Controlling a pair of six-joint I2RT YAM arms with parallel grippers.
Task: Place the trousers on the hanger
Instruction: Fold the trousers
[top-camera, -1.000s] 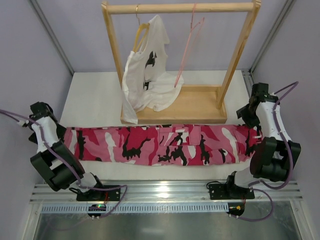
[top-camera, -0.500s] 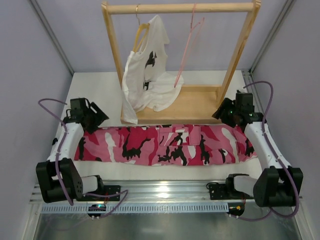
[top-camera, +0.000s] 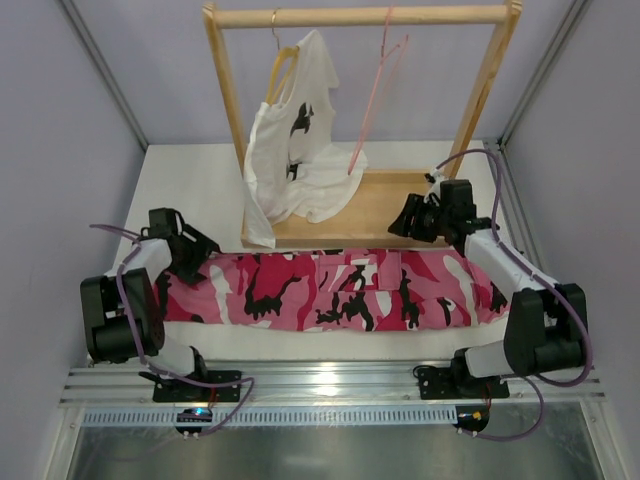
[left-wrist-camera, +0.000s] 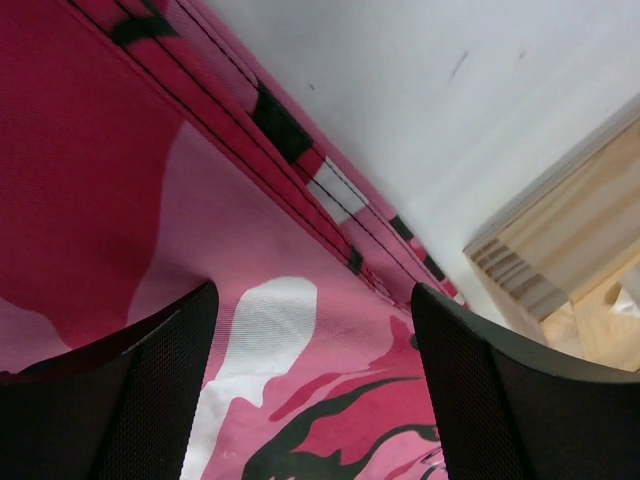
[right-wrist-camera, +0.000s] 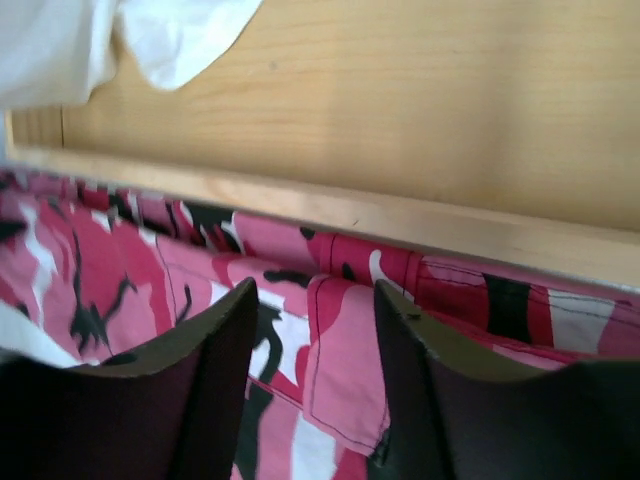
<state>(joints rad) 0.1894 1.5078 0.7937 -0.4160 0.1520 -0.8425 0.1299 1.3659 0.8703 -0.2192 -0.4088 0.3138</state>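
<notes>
1. Looking at your left wrist view, you see the left gripper at the bottom edge with its two dark fingers spread wide and released. Nothing sits between them except the trousers lying flat underneath.
2. Past those fingers a stitched seam runs diagonally from upper left to lower right. Beyond it is the white table, and a corner of the wooden rack shows at the right edge.
3. In your right wrist view, the right gripper also has its fingers parted and grasps nothing. They hover over the camouflage cloth just beside the rack's base board, with the white T-shirt in the upper left corner.
4. From above, your left arm is folded at the left edge, elbow low, with its wrist turned rightward onto the left end of the trousers.
5. Your right arm stretches up the right side, its wrist pointing left at the cloth's upper edge by the rack's front right corner.
6. The trousers lie spread in a band across the middle of the top view. The hanger hangs from the rack's rail at upper centre, well apart from them.
</notes>
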